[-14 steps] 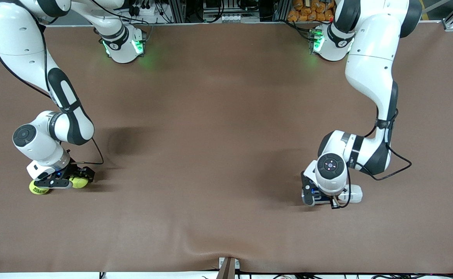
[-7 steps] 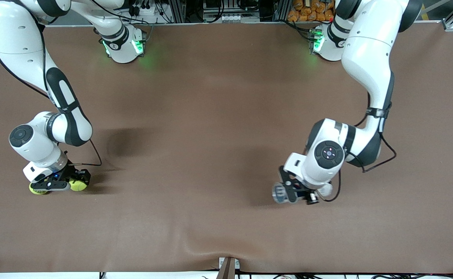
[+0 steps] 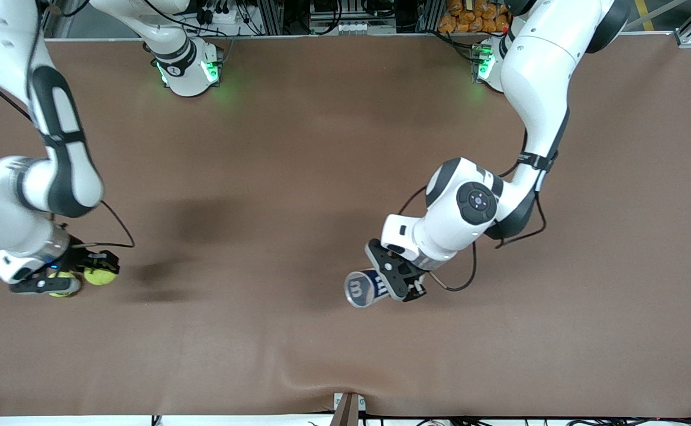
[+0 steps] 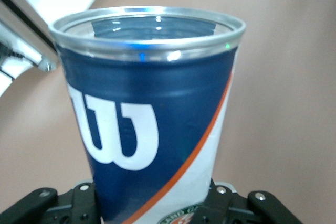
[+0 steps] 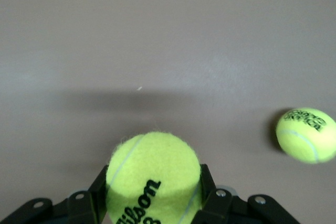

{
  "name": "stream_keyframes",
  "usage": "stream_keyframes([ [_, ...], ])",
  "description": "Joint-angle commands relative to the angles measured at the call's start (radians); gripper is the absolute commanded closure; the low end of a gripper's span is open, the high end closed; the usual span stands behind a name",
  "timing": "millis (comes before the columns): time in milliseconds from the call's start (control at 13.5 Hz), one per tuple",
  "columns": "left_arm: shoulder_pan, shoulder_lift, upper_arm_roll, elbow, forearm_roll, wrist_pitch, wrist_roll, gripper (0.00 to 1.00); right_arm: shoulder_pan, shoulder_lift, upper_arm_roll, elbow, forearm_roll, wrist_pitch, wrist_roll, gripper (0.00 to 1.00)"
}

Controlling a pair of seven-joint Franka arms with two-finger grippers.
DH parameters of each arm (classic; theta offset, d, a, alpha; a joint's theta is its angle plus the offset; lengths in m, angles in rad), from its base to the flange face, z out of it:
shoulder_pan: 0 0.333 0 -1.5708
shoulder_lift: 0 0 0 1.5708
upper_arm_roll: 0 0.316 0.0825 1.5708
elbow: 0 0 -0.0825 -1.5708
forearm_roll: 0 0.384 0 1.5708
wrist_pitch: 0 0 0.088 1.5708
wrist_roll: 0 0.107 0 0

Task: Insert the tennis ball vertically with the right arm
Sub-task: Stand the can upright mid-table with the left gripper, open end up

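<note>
my right hand clenched one tennis ball; my left hand gripped the open can. i judged it best to align ball over rim.

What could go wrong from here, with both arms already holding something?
1. The right gripper pinches its tennis ball only at the sides; a fast swing could let the ball slip out.
2. The left gripper holds the can tilted over the table, mouth not upward; a vertical drop would likely miss unless it is righted.
3. A second tennis ball lies loose beside the right gripper and could get knocked rolling.
</note>
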Motion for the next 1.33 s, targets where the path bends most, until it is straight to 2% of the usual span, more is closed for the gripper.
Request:
stream_keyframes([
  [0, 0.004, 0.007, -0.039, -0.005, -0.094, 0.135, -0.038, 0.37, -0.007, 0.000, -0.002, 0.160, 0.008, -0.217, -0.021, 1.00],
  [370, -0.088, 0.075, -0.051, -0.020, -0.252, 0.447, -0.039, 0.38, -0.007, -0.007, -0.037, 0.326, 0.007, -0.484, -0.029, 1.00],
  [740, -0.197, 0.159, -0.053, -0.017, -0.368, 0.703, -0.039, 0.37, -0.006, -0.016, -0.045, 0.557, -0.022, -0.858, -0.017, 1.00],
  [814, -0.221, 0.177, -0.053, -0.019, -0.393, 0.752, -0.040, 0.37, -0.006, -0.022, -0.043, 0.588, -0.037, -0.894, -0.017, 1.00],
  [1036, -0.286, 0.243, -0.051, -0.019, -0.395, 0.918, -0.045, 0.37, -0.006, -0.062, -0.042, 0.589, -0.036, -0.908, -0.014, 1.00],
  [1257, -0.323, 0.274, -0.051, -0.019, -0.395, 1.002, -0.048, 0.37, 0.004, -0.065, -0.031, 0.584, -0.036, -0.906, 0.028, 1.00],
])
